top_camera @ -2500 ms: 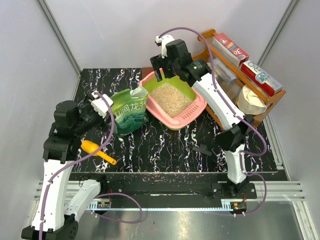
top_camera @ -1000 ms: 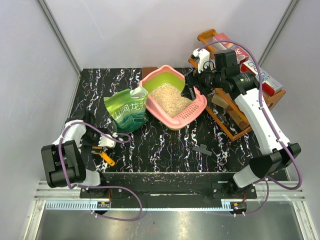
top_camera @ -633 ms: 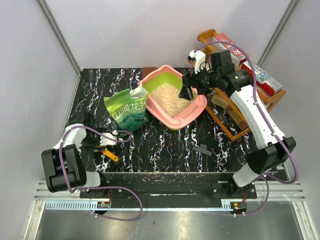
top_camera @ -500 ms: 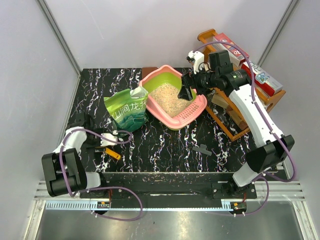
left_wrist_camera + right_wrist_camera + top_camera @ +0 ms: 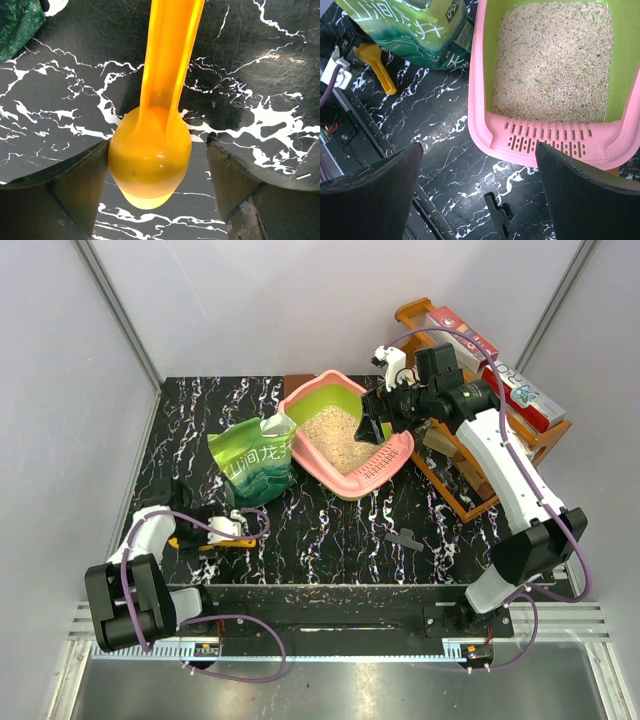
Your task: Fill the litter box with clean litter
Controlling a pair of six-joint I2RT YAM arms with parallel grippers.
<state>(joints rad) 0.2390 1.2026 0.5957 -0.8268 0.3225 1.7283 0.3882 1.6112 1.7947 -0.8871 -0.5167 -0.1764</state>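
A: Black marbled table (image 5: 330,530), grey walls. Which step are you on?

B: Looks like picking up the scoop (image 5: 150,160), near the table's left near corner. Your left gripper (image 5: 158,150) is low over it, jaws wide, astride its rounded end. Nothing is held yet.

A: And the other one?

B: Your right gripper (image 5: 479,147) hangs above the slotted lip of the box (image 5: 372,472), jaws fully spread and empty.

A: Where's the box?

B: At the middle of the far edge, with the bag (image 5: 255,465) just beside it on the left. Litter (image 5: 335,435) already covers the box's floor, so the job seems well along.

A: Next move?

B: My guess is you close on the scoop, squarely, since that end is round and glossy and could squirt out. Then lift it and head for the bag.

A: Do the views differ?

B: The left wrist view shows a gap at the right finger. From the top the scoop is mostly hidden under your gripper. The right wrist view shows the litter lying even with green flecks, which are too small to see from above. The top view shows both arms.
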